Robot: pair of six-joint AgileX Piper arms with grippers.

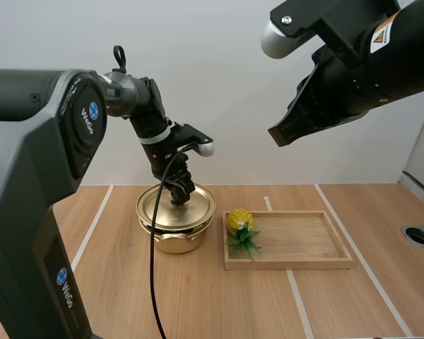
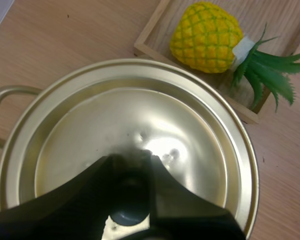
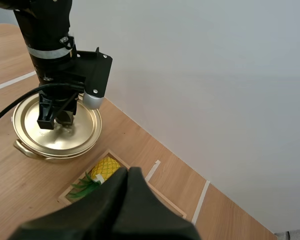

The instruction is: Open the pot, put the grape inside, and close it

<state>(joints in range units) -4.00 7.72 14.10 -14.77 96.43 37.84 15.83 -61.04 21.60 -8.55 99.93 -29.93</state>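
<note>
My left gripper (image 1: 179,196) is closed on the dark knob (image 2: 130,206) of the gold lid (image 1: 198,206), pinching it between the fingers; the lid is just above the pot (image 1: 175,242). Just beside the pot, on the counter (image 1: 339,304), lies a wooden tray (image 1: 297,263). The fruit in the tray is a yellow toy pineapple (image 1: 239,220), not a grape, lying at the end nearest the pot. My right gripper (image 1: 283,134) hangs high above the tray, fingers pressed together on nothing.
</note>
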